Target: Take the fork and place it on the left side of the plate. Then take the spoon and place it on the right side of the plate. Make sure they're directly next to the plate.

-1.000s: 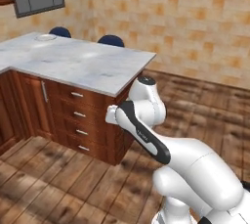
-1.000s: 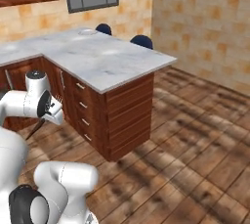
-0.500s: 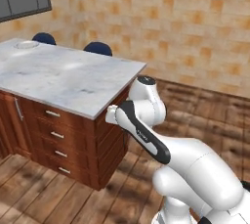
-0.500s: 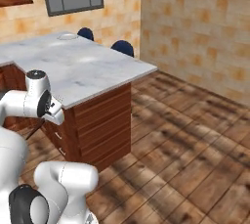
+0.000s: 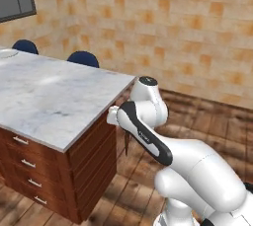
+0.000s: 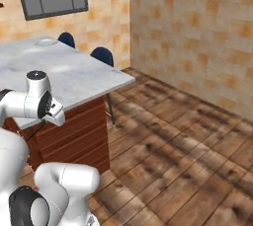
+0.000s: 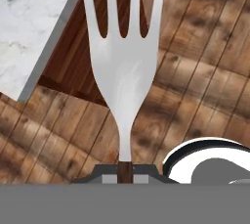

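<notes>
My gripper [image 7: 125,168] is clamped on the fork [image 7: 123,66], its tines pointing out past the marble counter's [image 5: 44,101] corner over the wooden floor [image 6: 188,141], so placing it left of the plate, and the spoon, remain.

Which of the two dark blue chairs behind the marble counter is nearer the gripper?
The dark blue chair by the marble counter's free end, closer to the gripper holding the silver-tined fork; the other chair sits farther along.

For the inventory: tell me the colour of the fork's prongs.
Pale silver; the fork shows best in the hand view.
</notes>
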